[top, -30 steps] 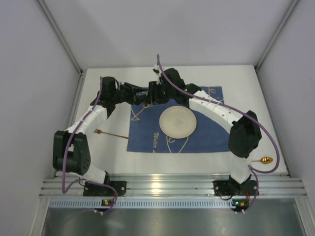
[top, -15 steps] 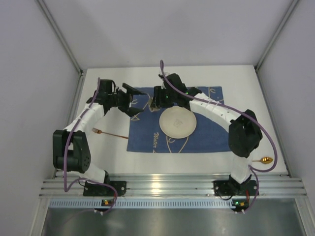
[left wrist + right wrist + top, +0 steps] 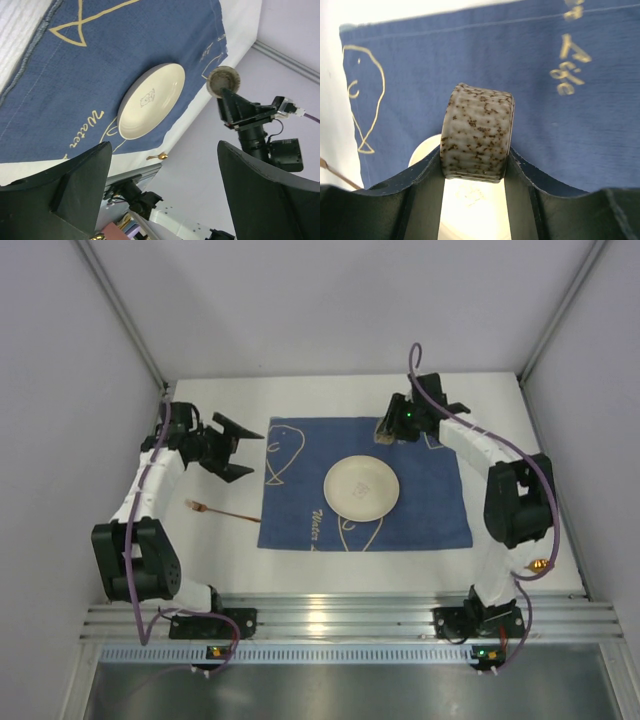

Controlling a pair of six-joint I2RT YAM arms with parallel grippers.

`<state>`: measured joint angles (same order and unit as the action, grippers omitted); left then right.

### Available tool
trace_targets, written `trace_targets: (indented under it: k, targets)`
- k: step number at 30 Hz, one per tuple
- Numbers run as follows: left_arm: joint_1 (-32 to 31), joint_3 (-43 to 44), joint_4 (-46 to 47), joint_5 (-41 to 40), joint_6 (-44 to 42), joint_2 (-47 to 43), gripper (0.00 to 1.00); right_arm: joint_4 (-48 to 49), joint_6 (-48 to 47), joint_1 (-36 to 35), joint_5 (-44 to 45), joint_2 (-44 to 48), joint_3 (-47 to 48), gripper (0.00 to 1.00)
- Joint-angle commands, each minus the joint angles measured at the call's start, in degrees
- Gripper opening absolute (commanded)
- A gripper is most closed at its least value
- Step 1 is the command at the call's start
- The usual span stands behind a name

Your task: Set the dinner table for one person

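The dinner table (image 3: pixel 330 392) is a white top with a blue placemat (image 3: pixel 430 510) on it. A cream plate (image 3: pixel 361 487) sits mid-mat, and the left wrist view shows this plate (image 3: pixel 152 100) too. My right gripper (image 3: pixel 388 430) is shut on a speckled cup (image 3: pixel 477 132), held on its side above the mat's back edge. The same cup (image 3: pixel 223 81) shows in the left wrist view. My left gripper (image 3: pixel 228 445) hangs open and empty over bare table left of the mat. A gold fork (image 3: pixel 222 511) lies left of the mat. A gold spoon (image 3: pixel 541 565) lies at the front right.
White walls stand close on the left, back and right of the table. An aluminium rail (image 3: pixel 330 615) with both arm bases runs along the near edge. The right arm's elbow (image 3: pixel 518 500) rises beside the mat's right edge.
The two grippers were together at the mat's back edge. The left one let go, opened wide and drew back left. The right arm swung right and back, carrying the cup.
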<state>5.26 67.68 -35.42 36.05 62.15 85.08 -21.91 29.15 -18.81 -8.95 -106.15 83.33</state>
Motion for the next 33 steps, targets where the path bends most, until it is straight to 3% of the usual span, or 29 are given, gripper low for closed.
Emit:
trace_targets:
  k: [1, 5, 11, 23, 25, 27, 29, 33]
  targets:
    - [0.3, -1.1, -4.4, -2.7, -4.8, -2.9, 0.91, 3.5, 1.2, 4.8, -3.7, 0.1, 4.6, 0.00]
    - [1.4, -3.2, -5.1, -2.0, -5.7, -3.5, 0.89, 7.8, 7.8, 10.5, -10.1, -5.8, 6.8, 0.00]
    - [2.0, -3.6, -6.5, -3.4, -7.1, -4.7, 0.88, 9.0, 10.8, 12.7, -12.6, -13.2, 10.7, 0.00]
    - [2.7, -4.3, -7.1, -4.3, -8.1, -3.7, 0.86, 9.5, 8.6, 14.9, -9.4, -11.7, 0.7, 0.01]
    - [2.7, -4.1, -6.9, -4.2, -8.2, -3.3, 0.86, 8.6, 8.3, 15.5, -8.5, -11.5, -0.3, 0.09]
    - [2.7, -3.8, -6.9, -4.3, -8.4, -2.9, 0.86, 6.7, 7.8, 15.9, -6.3, -11.5, -0.5, 0.34]
    - [2.7, -3.4, -7.2, -4.6, -8.7, -2.7, 0.85, 5.7, 7.6, 16.5, -5.2, -11.0, -1.3, 0.48]
    - [2.7, -3.5, -7.3, -5.0, -9.1, -2.7, 0.85, 4.8, 6.9, 17.1, -4.0, -9.7, -2.6, 0.62]
